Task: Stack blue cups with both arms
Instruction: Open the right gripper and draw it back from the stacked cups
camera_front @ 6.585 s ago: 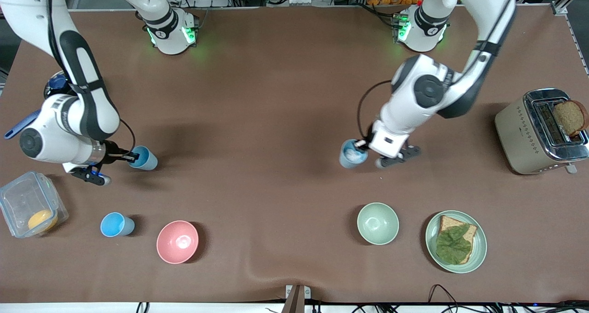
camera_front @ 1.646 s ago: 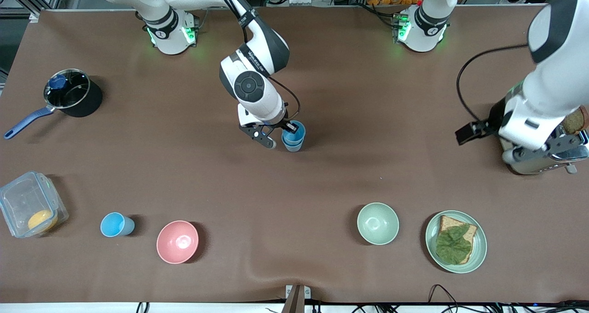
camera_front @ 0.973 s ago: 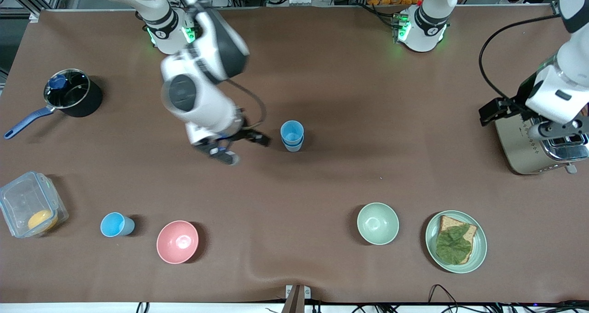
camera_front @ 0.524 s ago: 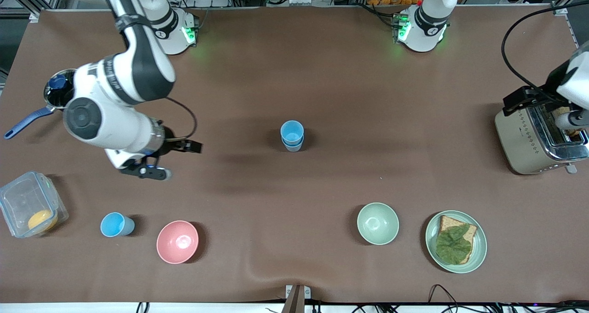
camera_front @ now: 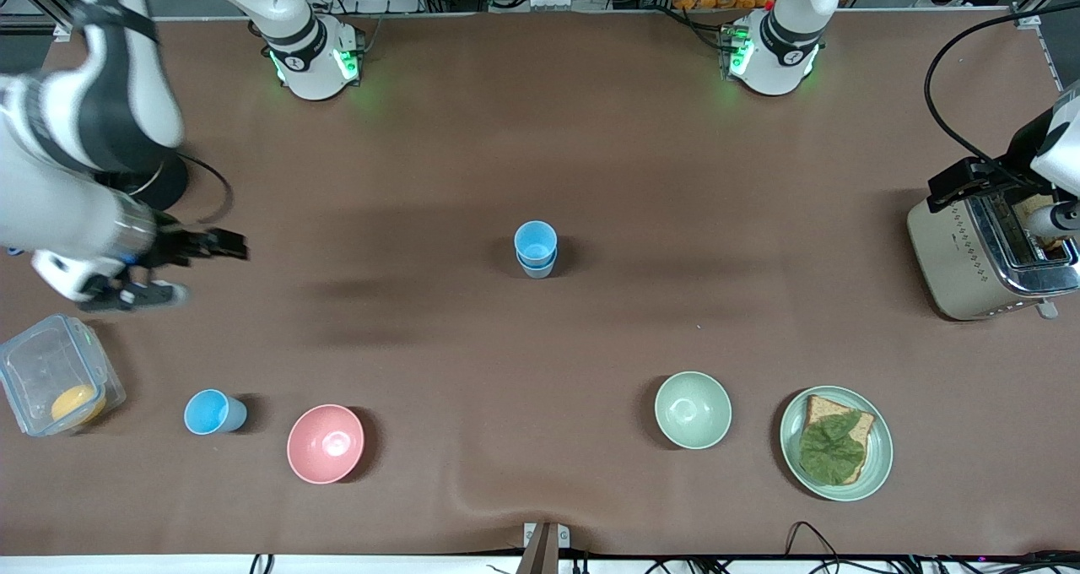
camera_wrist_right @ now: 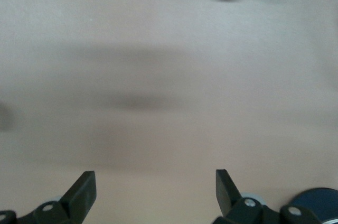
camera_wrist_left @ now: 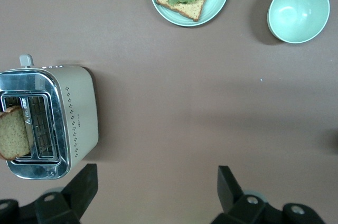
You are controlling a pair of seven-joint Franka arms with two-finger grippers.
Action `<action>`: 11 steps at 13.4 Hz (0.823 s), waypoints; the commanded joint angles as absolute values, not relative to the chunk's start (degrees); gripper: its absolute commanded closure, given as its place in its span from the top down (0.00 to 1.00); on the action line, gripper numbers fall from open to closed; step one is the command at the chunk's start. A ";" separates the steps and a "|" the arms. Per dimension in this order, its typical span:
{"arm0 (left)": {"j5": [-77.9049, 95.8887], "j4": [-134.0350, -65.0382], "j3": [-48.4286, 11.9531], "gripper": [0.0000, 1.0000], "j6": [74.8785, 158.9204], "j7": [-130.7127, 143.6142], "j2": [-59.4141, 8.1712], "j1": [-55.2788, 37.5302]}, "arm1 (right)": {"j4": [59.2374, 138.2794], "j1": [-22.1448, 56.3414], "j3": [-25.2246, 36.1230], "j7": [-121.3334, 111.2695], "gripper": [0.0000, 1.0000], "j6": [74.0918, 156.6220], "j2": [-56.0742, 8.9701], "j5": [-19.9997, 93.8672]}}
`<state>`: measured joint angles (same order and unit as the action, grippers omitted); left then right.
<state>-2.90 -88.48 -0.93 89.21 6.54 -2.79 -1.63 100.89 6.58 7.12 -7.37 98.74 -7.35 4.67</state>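
- Blue cups (camera_front: 536, 249) stand nested mid-worktop (camera_front: 540, 135).
- Right pincer (camera_front: 221, 245), spread and empty, hangs at nine o'clock from them.
- Left pincer (camera_wrist_left: 156, 195), spread, hovers beside toaster (camera_front: 979, 249).

You are looking at three blue cups: two sitting nested as one stack (camera_front: 536, 249) mid-counter, and a third, single cup (camera_front: 214, 412) lying nearer the right tool's end. You are seeing two bowls, one pink bowl (camera_front: 326, 443) and one pale green bowl (camera_front: 693, 409). You are also counting one plate (camera_front: 877, 464), one toaster (camera_front: 962, 249) and one clear container (camera_front: 38, 371).
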 commanded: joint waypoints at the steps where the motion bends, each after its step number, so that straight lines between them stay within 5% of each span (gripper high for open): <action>1: -1.85 -89.30 -0.44 1.00 88.77 6.50 -1.85 -2.29 | 105.03 -0.58 -1.80 -8.09 1.00 97.91 0.07 0.37; 6: -2.03 -87.37 -0.35 1.00 88.77 6.15 -2.90 -2.37 | 99.61 -2.90 -4.40 -7.91 1.00 92.67 3.34 -1.50; 11: 1.58 -84.21 -0.26 1.00 83.77 6.15 -2.90 -1.76 | 93.35 -1.23 -0.01 -7.21 1.00 86.06 2.90 0.08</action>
